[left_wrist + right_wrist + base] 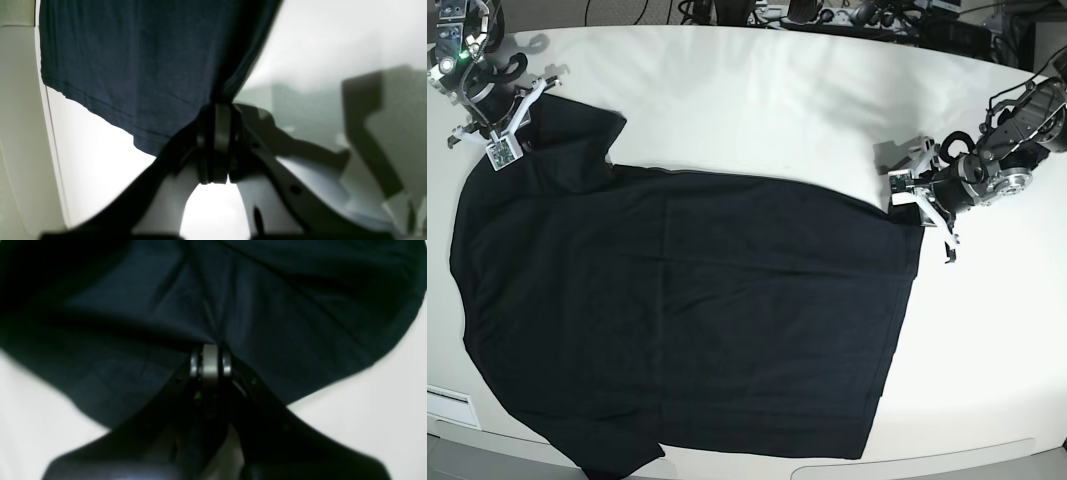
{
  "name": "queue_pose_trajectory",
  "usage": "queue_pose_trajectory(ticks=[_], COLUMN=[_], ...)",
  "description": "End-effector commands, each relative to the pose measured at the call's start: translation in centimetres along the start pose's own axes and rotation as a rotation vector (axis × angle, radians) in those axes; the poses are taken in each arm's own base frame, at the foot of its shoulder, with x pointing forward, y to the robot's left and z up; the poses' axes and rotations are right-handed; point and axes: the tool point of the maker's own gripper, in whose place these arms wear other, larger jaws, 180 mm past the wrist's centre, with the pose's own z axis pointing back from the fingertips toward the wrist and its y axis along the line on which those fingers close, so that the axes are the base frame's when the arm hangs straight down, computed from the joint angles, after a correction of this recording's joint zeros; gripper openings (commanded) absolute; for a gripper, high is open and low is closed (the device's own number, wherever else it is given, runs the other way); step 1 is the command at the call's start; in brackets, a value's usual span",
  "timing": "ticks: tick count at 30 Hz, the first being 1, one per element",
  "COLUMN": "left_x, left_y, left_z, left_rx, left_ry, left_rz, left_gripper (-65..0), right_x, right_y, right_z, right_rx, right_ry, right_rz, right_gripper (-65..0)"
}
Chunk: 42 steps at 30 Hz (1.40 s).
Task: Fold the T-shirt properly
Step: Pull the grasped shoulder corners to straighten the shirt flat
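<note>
Both grippers are clamped on cloth. At the right of the base view the left gripper (914,198) has its jaws drawn together on the upper right corner of the T-shirt (687,310); in the left wrist view the fingers (215,143) meet with almost no gap, pinching a gathered fold while the hemmed edge of the fabric hangs to the left of them. At the upper left of the base view the right gripper (512,125) is likewise closed on the shirt's upper left corner, beside the sleeve; the right wrist view shows its fingertips (209,365) pressed together with dark fabric bunched and creased just above them.

Spread across the white table (757,100), the T-shirt fills most of the base view from the left edge to right of centre, its upper edge held up off the table by both grippers, with faint fold lines. Its lower edge reaches the table's near rim at lower left. Along the top of the base view, cables and equipment (847,15) sit behind the table's far edge.
</note>
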Motion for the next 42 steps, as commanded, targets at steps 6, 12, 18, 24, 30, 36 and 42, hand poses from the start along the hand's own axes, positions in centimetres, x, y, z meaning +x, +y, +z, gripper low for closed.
queue_pose_trajectory(ticks=[6,12,18,24,30,36,42], left_x=[0.4,1.7,2.7,3.9,3.8,4.7,5.1], left_y=[0.1,0.4,-1.5,-5.4,-7.7,-8.8,-3.5], left_z=[3.1,5.8,8.5,10.6,12.3,13.1,12.3], left_rx=[-0.036,-0.047,-0.107,-0.195,-0.235,-0.233,0.038], left_ry=[0.037,0.032,0.033,0.039,0.092,0.081,0.094], left_rz=[-0.060,-0.060,-0.085,-0.101,-0.161,-0.205,-0.282], left_gripper=[-65.0,-65.0,-65.0,-65.0,-65.0,-65.0,-65.0], right_x=[2.9,2.2,0.4,-1.9,-4.9,-5.7,-2.1], right_y=[0.0,0.7,2.3,3.5,4.7,4.7,-0.3], right_z=[3.5,6.4,8.9,10.0,11.4,12.5,12.7], right_rx=[-0.025,-0.033,0.000,0.037,0.077,0.047,-0.144], right_ry=[-0.056,-0.022,0.045,0.118,0.227,0.269,0.139], right_rz=[0.126,0.167,0.195,0.186,0.171,0.142,0.146], right_gripper=[-65.0,-65.0,-65.0,-65.0,-65.0,-65.0,-65.0])
